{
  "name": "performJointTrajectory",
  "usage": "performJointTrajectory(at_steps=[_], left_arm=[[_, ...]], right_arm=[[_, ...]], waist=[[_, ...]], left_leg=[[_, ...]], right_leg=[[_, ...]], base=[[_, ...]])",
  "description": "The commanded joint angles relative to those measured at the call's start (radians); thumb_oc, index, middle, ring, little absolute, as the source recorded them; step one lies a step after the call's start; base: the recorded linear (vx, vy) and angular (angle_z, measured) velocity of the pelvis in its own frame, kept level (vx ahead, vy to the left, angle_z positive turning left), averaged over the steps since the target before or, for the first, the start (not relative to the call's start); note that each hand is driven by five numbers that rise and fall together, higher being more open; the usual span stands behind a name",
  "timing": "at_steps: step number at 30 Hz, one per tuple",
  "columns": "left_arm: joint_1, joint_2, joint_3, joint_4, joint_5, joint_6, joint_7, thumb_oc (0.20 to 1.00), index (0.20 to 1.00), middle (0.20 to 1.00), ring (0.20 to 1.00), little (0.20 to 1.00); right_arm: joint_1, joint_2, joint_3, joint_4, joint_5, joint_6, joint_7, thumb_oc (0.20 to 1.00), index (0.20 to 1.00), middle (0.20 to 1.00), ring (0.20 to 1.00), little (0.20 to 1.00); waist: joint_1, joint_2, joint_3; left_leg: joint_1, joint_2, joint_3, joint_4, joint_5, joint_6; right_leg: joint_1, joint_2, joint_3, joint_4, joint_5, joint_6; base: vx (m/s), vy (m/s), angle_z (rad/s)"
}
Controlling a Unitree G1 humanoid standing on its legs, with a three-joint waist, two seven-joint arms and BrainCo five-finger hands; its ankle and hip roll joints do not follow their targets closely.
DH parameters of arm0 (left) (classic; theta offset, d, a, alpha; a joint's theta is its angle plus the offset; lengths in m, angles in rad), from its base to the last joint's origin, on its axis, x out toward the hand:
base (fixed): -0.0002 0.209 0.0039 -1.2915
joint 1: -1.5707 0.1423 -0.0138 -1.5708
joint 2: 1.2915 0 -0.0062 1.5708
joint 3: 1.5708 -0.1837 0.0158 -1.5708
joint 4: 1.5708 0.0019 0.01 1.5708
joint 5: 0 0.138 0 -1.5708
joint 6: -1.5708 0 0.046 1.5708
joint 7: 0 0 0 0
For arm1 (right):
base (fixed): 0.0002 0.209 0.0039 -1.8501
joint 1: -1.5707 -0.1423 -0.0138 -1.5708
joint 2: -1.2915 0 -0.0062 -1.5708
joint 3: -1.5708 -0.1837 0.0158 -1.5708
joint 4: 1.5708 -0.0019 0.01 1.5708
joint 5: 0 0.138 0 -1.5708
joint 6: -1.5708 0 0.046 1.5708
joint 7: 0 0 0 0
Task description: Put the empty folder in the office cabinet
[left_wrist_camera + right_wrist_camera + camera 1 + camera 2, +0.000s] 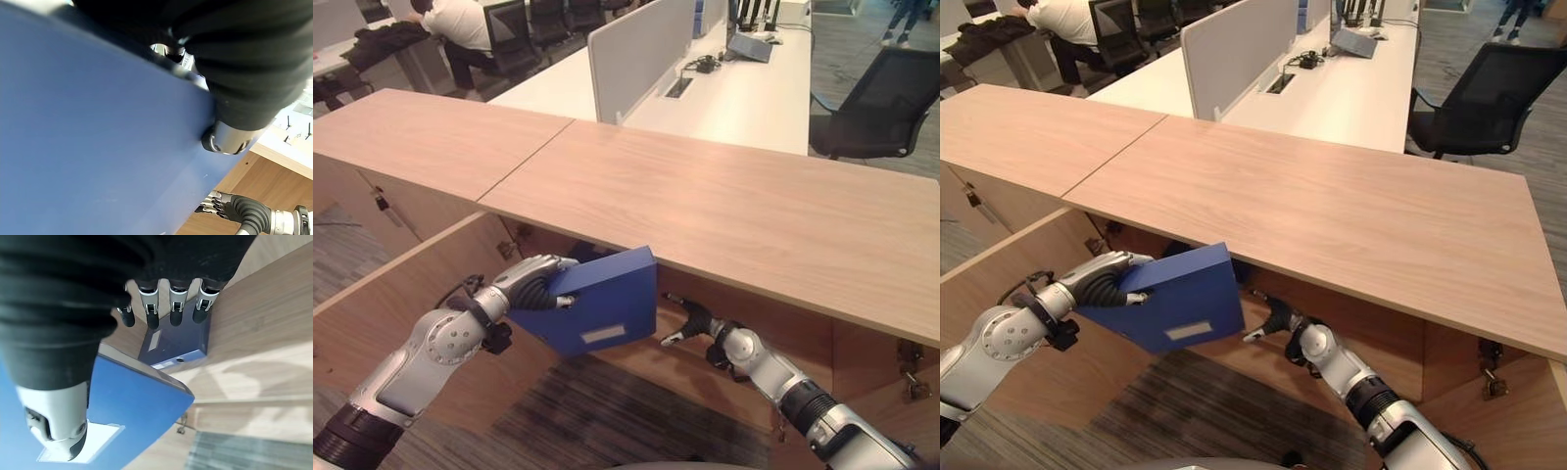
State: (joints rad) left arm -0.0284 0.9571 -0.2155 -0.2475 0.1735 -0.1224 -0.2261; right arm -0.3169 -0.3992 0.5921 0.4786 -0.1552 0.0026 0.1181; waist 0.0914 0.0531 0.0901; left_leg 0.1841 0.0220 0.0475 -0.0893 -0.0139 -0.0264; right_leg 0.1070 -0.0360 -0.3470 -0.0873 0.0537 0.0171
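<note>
A: What is the biggest thing you have before you?
B: You face the office cabinet (pixel 724 211), its long wooden top running across, with the open compartment dark beneath the front edge.

A: And where is your folder?
B: You hold the blue folder (pixel 597 304) tilted at the mouth of that compartment, its far corner just under the top's edge. A pale label shows on its face.

A: Which hand carries it?
B: Your left hand (pixel 536 281) is clamped on the folder's near edge, fingers curled over it.

A: What of the other?
B: Your right hand (pixel 1273 321) reaches under the top, just beside the folder, fingers straight and spread, holding nothing.

A: Anything inside already?
B: Past your right hand's fingers (pixel 176 313) you see a second blue folder (pixel 178 342) standing on the wooden shelf inside.
</note>
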Motion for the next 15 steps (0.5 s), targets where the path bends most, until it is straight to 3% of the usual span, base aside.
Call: performJointTrajectory(at_steps=[1,9,15], left_arm=[[-0.067,0.069,0.000,-0.076,-0.073,-0.048,0.044,0.200,0.200,0.200,0.200,0.200],[-0.149,0.065,-0.088,-0.121,-0.233,-0.063,0.031,0.200,0.200,0.200,0.200,0.200],[-0.205,0.048,-0.141,-0.126,-0.262,-0.063,0.038,0.200,0.200,0.200,0.200,0.200]], right_arm=[[-0.041,0.050,0.042,-0.030,0.083,-0.053,-0.002,1.000,1.000,1.000,1.000,1.000],[-0.046,0.092,0.068,-0.024,0.156,-0.062,-0.001,1.000,1.000,1.000,1.000,1.000],[-0.071,0.125,0.087,0.005,0.181,-0.064,-0.007,1.000,1.000,1.000,1.000,1.000]], waist=[[-0.016,-0.071,-0.039],[-0.022,-0.070,-0.042],[-0.022,-0.072,-0.045]], left_leg=[[-0.080,-0.005,0.031,0.002,-0.010,-0.017],[-0.080,-0.006,0.029,0.002,-0.011,-0.017],[-0.080,-0.006,0.030,0.002,-0.010,-0.017]], right_leg=[[0.088,-0.061,0.048,0.000,-0.082,0.100],[0.085,-0.061,0.050,0.000,-0.079,0.101],[0.086,-0.061,0.051,0.000,-0.079,0.101]], base=[[0.00,0.000,0.00],[0.00,0.000,0.00],[0.00,0.000,0.00]])
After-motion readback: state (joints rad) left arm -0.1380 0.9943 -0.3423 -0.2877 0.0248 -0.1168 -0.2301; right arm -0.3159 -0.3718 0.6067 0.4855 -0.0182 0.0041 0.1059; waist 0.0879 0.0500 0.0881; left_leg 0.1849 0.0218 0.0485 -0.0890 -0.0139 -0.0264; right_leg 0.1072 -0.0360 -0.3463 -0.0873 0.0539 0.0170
